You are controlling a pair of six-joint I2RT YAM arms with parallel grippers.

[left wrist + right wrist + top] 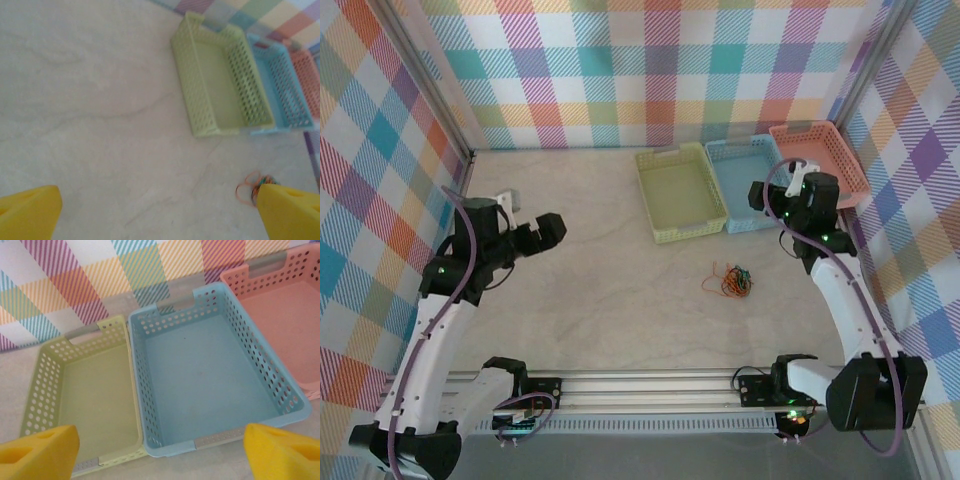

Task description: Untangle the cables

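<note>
Here we are, and the cables are one small knot of orange, green and dark strands, lying loose on the desk. Nothing is touching them. They sit on the near side of the right tool, back toward its arm's base and a little inward, well apart from it.

That right tool is up by the far wall with its fingers apart and nothing between them. It looks slantwise down on the blue basket, with the green basket off its left finger and the pink basket off its right. All three baskets are bare inside. My guess is that they are lined up there so each freed strand gets its own bin.

Over on the other side, the left tool hangs above open desk, jaws spread wide and carrying nothing. It points across toward the tangle, which is some way off. In its own camera the bundle peeks out just beside its right fingertip, partly hidden behind it.

So the untangling hasn't begun. I'd say the knot is one clump, so it will want both tools, one to pin it and one to draw a strand clear. The wires are very thin, and a pinch could easily catch two or slip off.
</note>
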